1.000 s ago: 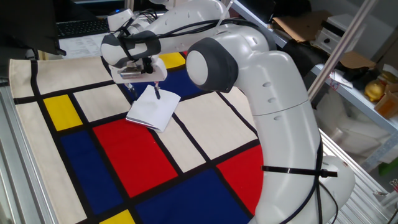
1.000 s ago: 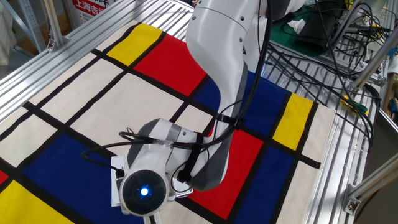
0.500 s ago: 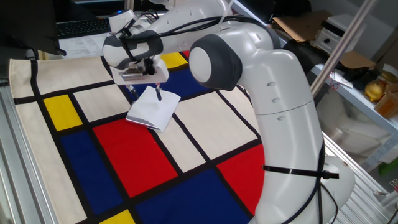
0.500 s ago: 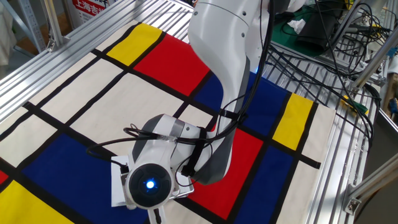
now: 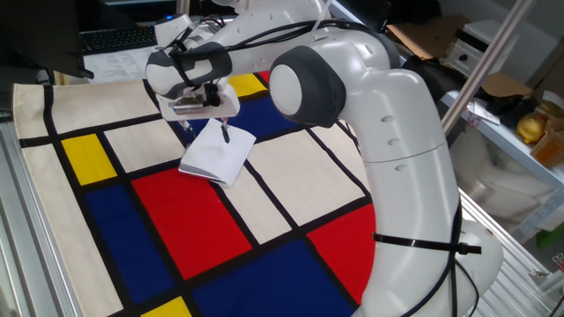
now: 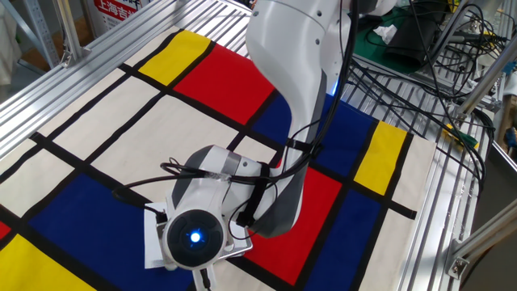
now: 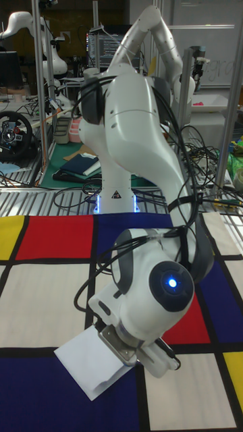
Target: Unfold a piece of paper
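The piece of paper (image 5: 214,156) lies folded and white on the colourful cloth, across a cream square and the top of a red one. My gripper (image 5: 204,132) points down over its far edge. Its two dark fingers (image 5: 224,133) stand apart on either side of the paper's upper corner, so it is open. In the other fixed view the wrist covers most of the paper (image 6: 152,239), leaving only a left strip showing. In the tall fixed view the paper (image 7: 82,361) sticks out to the lower left from under the hand.
The checked cloth (image 5: 176,220) of red, blue, yellow and cream squares covers the table. A keyboard and printed sheets (image 5: 115,42) lie at the far edge. Aluminium rails (image 6: 452,202) and cables (image 6: 420,73) border the table. The robot's own arm (image 5: 388,158) looms over the right side.
The wrist and arm shifted very slightly a second ago, and are still moving slowly. The paper has not moved.
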### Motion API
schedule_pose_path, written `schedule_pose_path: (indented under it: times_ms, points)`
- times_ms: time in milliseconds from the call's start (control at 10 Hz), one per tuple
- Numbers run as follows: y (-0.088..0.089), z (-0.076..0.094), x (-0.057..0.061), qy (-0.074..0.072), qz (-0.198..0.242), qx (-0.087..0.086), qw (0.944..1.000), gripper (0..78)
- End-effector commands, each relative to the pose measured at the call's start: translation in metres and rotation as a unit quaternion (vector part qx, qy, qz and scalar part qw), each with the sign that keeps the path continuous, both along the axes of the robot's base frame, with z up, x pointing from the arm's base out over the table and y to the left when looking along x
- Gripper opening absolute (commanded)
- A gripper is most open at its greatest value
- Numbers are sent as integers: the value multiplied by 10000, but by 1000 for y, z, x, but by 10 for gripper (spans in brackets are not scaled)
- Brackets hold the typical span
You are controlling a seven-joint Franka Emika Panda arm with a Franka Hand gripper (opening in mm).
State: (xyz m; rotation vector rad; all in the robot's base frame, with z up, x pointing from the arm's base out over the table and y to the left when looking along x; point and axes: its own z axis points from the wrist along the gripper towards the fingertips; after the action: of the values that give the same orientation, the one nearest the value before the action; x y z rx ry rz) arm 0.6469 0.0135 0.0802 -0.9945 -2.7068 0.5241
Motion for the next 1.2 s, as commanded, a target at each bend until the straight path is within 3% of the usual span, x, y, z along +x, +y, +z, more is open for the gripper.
schedule_pose_path:
  times_ms: [100, 400, 700, 800, 1200]
  points:
    - [-2, 11, 0, 34, 45, -22, 10000, 775]
    - [-8, 19, 0, 79, 142, -65, 9998, 775]
    - [-14, 28, -1, 133, 195, -372, 9990, 775]
    - [-19, 36, -3, 214, 243, -503, 9982, 775]
    - [-35, 53, -7, 410, 436, -527, 9968, 775]
